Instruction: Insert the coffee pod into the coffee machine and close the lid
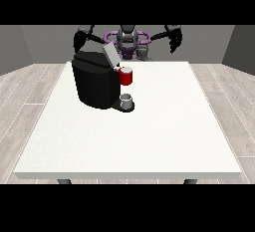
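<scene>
Black coffee machine [94, 84] on white table [149, 136], grey lid [110, 54] tilted up. Red pod holder [126, 76] above small grey cup [127, 100]. Both hands [78, 40] [175, 39] raised near robot.

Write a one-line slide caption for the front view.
Humanoid robot behind a white table, both hands raised, facing a black coffee machine with its lid open.

Large white rectangular table [129, 146], flat matte top, thin pale edge along the near side; two dark legs [63, 181] showing beneath the front edge. Small grey cup [127, 99], upright, on the coffee machine's drip tray. Pale grey wood-plank floor [25, 96] all round. Plain grey walls [30, 44] behind.
</scene>
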{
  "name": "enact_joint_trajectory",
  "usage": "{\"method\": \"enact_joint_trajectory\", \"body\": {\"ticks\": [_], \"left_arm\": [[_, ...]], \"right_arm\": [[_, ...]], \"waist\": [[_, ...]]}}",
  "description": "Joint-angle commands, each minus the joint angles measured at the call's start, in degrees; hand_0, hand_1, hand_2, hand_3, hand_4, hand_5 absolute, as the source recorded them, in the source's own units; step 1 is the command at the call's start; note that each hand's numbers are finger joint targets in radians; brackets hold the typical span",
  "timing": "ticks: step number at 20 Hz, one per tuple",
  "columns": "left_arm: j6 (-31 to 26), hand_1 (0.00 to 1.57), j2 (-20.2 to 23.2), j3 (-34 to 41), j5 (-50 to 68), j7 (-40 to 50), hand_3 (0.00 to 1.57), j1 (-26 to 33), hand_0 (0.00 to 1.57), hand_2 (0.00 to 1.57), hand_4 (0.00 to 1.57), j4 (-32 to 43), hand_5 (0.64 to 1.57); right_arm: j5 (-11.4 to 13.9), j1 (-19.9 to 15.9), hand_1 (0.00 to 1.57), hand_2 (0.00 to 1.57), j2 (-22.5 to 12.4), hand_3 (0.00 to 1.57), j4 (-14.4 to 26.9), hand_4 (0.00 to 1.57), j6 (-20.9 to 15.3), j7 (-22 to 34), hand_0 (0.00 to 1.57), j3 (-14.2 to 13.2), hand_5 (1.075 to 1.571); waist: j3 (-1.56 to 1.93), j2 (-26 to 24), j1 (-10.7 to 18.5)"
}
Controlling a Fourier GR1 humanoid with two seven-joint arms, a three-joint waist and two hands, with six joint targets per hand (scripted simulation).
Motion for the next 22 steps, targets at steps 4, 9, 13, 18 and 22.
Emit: {"method": "enact_joint_trajectory", "body": {"ticks": [4,9,13,18,22], "left_arm": [[-2.5,0.00,-1.0,0.0,3.0,2.6,0.00,6.3,0.00,0.00,0.40,-3.1,1.571],[-2.1,0.00,-1.7,-1.0,5.3,2.8,0.00,8.4,0.00,0.00,0.46,-8.1,1.571],[-3.0,0.00,-2.5,-5.9,9.4,4.9,0.00,12.0,0.00,0.00,0.40,-13.1,1.571],[-1.0,0.00,-2.5,-8.6,11.2,8.3,0.00,11.3,0.00,0.00,0.38,-20.5,1.571],[-0.5,0.00,-2.5,-11.3,13.7,10.1,0.00,14.3,0.00,0.00,0.35,-24.7,1.571]], "right_arm": [[-1.9,-2.7,0.00,0.00,-2.5,0.00,-5.2,0.06,6.3,2.6,0.00,1.9,1.571],[-0.1,-6.6,0.00,0.00,-6.3,0.00,-6.7,0.24,7.8,1.7,0.00,1.8,1.571],[-2.5,-11.2,0.00,0.00,-6.8,0.00,-3.5,0.00,6.4,6.6,0.00,-2.2,1.571],[-7.2,-15.8,0.00,0.00,-9.5,0.00,-0.3,0.00,10.4,7.3,0.00,-5.6,1.571],[-9.6,-18.3,0.00,0.00,-8.3,0.00,2.7,0.09,10.2,10.5,0.00,-6.7,1.571]], "waist": [[0.03,-4.2,3.1],[0.04,-0.9,5.0],[0.05,0.3,7.9],[0.04,5.3,7.2],[0.04,5.7,8.7]]}}
